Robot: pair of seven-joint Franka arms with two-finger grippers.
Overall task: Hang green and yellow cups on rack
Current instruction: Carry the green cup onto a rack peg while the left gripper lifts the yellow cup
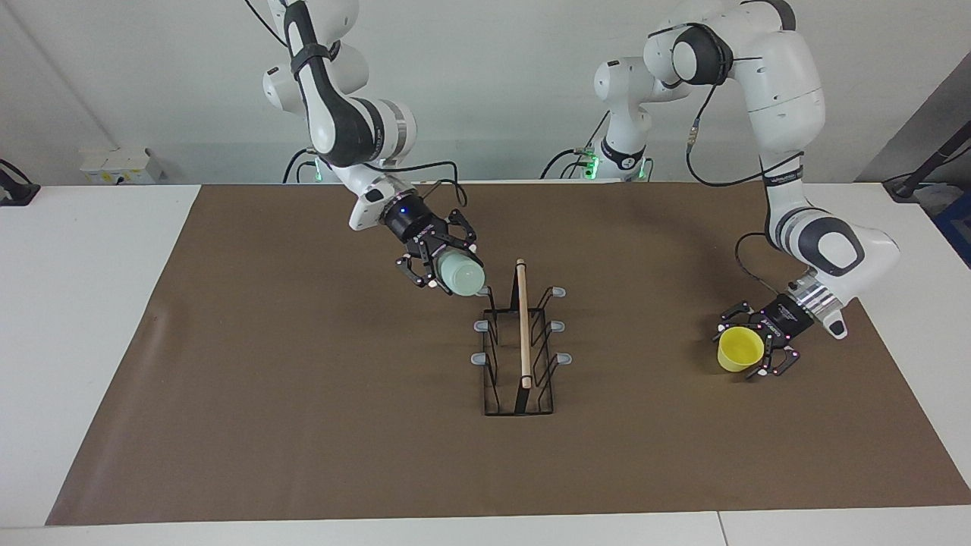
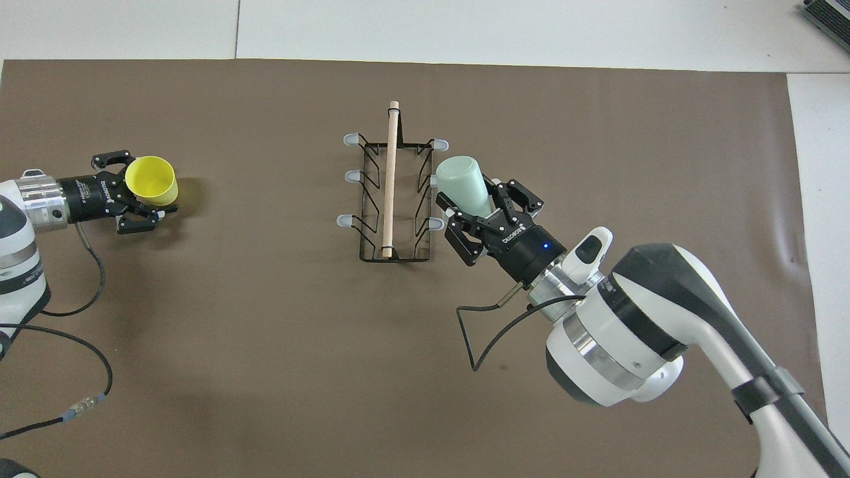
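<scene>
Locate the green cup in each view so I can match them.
Facing view: green cup above centre, in the right end effector, beside the rack.
Overhead view: green cup just right of centre, beside the rack.
Shared landmark: the rack's wooden rod.
</scene>
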